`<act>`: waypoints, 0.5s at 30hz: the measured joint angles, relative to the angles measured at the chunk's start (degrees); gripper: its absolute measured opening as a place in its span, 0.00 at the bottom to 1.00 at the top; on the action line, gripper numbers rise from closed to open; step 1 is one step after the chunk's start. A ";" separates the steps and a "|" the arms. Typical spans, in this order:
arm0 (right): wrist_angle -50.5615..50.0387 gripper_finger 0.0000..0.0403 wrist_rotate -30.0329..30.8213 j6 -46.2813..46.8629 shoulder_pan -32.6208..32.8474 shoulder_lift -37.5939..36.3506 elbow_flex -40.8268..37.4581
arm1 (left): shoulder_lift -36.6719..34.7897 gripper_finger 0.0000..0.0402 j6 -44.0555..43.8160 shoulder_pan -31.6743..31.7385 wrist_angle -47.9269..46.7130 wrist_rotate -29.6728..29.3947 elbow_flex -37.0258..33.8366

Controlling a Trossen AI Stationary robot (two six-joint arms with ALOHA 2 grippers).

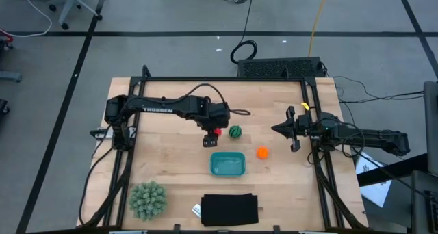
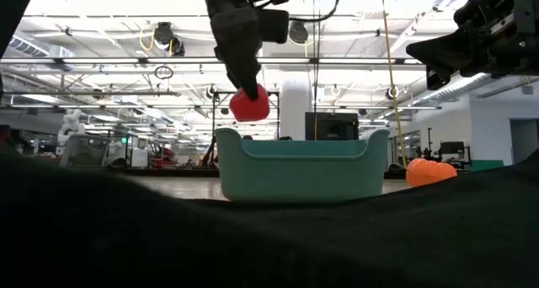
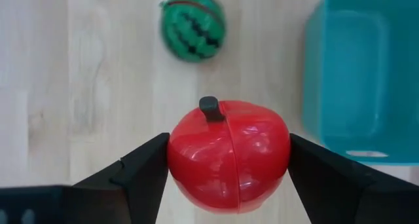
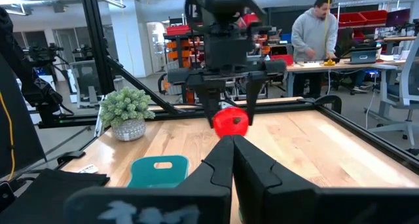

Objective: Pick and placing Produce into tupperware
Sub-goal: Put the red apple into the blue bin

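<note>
High view. Left gripper (image 1: 211, 136) is out over the middle of the pale wooden table (image 1: 171, 169), clamped on the small round red toy piece (image 1: 217, 132). The small round dark green striped toy piece (image 1: 235, 132) lies just beside it on the wood. The shallow rectangular teal-blue plastic tub (image 1: 227, 163) sits a little nearer the front edge, and nothing shows inside it. The small round orange toy piece (image 1: 262, 152) lies on the table between the tub and the right gripper (image 1: 293, 130), which waits at the right side of the table. A spiky pale-green potted plant (image 1: 147, 199) sits at the front left, and a flat black rectangular object (image 1: 229, 209) lies at the front centre.

Low view. The red piece (image 2: 249, 104) hangs in the air in the left gripper's fingers (image 2: 244, 69), above the tub's (image 2: 299, 166) rim and toward one end. The orange piece (image 2: 430, 172) rests on the table beside the tub, apart from it.

Left wrist view. Both dark fingers (image 3: 141, 171) press against the sides of the red piece (image 3: 229, 155), its dark stem showing. The green striped piece (image 3: 192, 25) and the tub (image 3: 360, 73) lie below on the wood.

Right wrist view. The right gripper's (image 4: 232, 160) fingers are pressed together with nothing between them. Beyond them the left gripper (image 4: 230, 106) holds the red piece (image 4: 230, 122), clear of the table. A person (image 4: 315, 37) stands at a bench in the room behind.
</note>
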 joint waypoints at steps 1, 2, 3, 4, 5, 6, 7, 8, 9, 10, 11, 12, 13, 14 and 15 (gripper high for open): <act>0.00 0.00 0.00 -0.01 0.00 0.01 0.01 | 0.01 0.70 -0.02 -0.51 0.63 0.01 0.00; 0.00 0.00 0.00 -0.02 0.00 0.01 0.01 | 0.00 0.70 -0.06 -1.02 1.19 0.02 0.00; 0.00 0.00 0.00 -0.01 0.00 0.00 0.00 | 0.02 0.70 -0.06 -1.54 1.63 0.02 0.00; 0.00 0.00 0.00 -0.02 0.00 0.00 0.00 | 0.00 0.70 -0.03 -2.04 2.15 0.03 0.00; 0.00 0.00 0.00 -0.02 0.00 0.01 0.01 | 0.02 0.70 -0.02 -2.52 2.77 0.04 0.00; 0.00 0.00 0.00 -0.02 0.00 0.00 0.01 | 0.00 0.70 -0.02 -2.94 3.29 0.04 0.00; 0.00 0.00 0.00 -0.02 0.00 0.01 -0.01 | 0.02 0.70 -0.02 -3.33 3.86 0.06 0.00; 0.00 0.00 0.00 -0.02 0.00 0.01 -0.01 | 0.01 0.70 -0.02 -3.70 4.57 0.09 0.00; 0.00 0.00 0.00 -0.02 0.00 0.01 -0.01 | 0.00 0.70 -0.02 -4.05 5.43 0.15 0.00; 0.00 0.00 0.00 -0.02 0.00 0.00 0.00 | 0.01 0.70 -0.02 -4.41 6.29 0.18 0.00; 0.01 0.00 0.00 -0.02 0.00 0.00 0.01 | 0.00 0.70 -0.04 -4.75 7.11 0.20 0.00; 0.00 0.00 0.00 -0.02 0.00 0.01 0.01 | 0.00 0.70 -0.08 -5.07 7.89 0.23 0.00; 0.02 0.00 0.00 -0.02 0.00 0.01 -0.01 | 0.00 0.70 -0.10 -5.41 8.56 0.61 0.00; 0.02 0.00 0.00 -0.02 0.00 0.01 0.01 | 0.00 0.70 -0.09 -5.70 9.08 1.36 0.00; 0.02 0.00 0.00 -0.02 0.00 0.01 -0.01 | 0.00 0.70 -0.06 -6.02 9.65 2.10 0.00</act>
